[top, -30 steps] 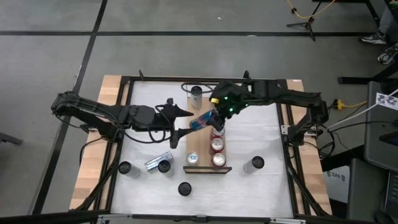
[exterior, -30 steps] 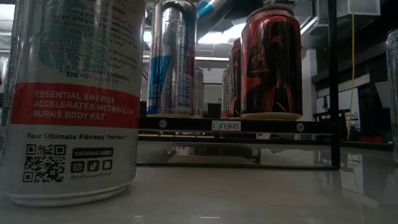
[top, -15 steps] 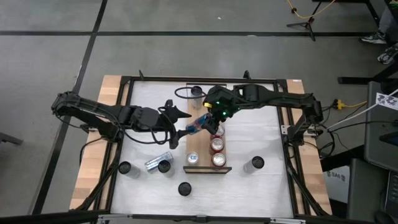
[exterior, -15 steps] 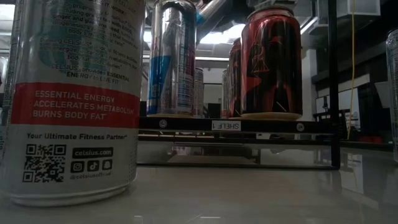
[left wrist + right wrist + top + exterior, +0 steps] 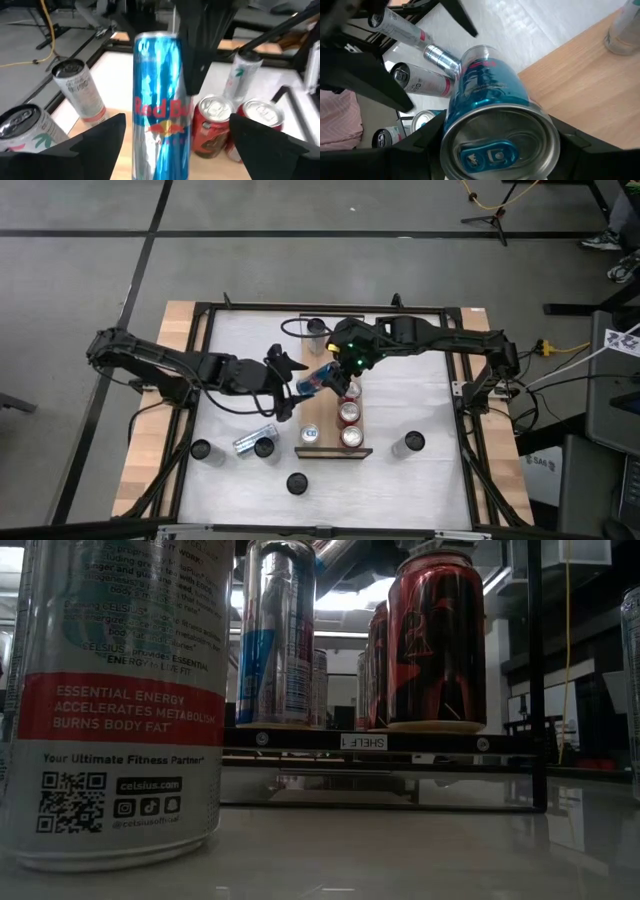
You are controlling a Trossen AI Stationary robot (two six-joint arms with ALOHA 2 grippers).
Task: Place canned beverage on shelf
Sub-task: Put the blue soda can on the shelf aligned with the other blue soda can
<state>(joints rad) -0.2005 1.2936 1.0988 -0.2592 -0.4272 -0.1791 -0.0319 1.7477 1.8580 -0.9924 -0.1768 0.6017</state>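
Note:
A blue-and-silver beverage can [image 5: 318, 377] hangs tilted above the far end of the shelf [image 5: 325, 412], a light wooden plank with a dark lip at its near end. My right gripper [image 5: 341, 370] is shut on the can's top end. My left gripper [image 5: 292, 385] stands open at the can's lower end. In the left wrist view its two fingers flank the can [image 5: 160, 105] without touching it. On the shelf stand three red cans [image 5: 350, 424] and a silver-blue can [image 5: 310, 434]. My right gripper pinches the can's wall just below its top rim [image 5: 451, 116] between its two fingers [image 5: 415, 150]. The fingers slant down from the table's far right and lie along the can. The can is lifted clear of the shelf, tilted, bottom toward my left gripper.
One more can [image 5: 316, 330] stands on the shelf's far end. Several more stand or lie near the front left [image 5: 255, 444], and one stands at the right [image 5: 408, 444]. In the low view a big white can [image 5: 120, 700] fills the near left, beside the shelf's front edge [image 5: 362, 741].
My right gripper has carried the blue can a little toward the table's left and down, and the can stays tilted. My left gripper has moved down, closer to the can's lower end.

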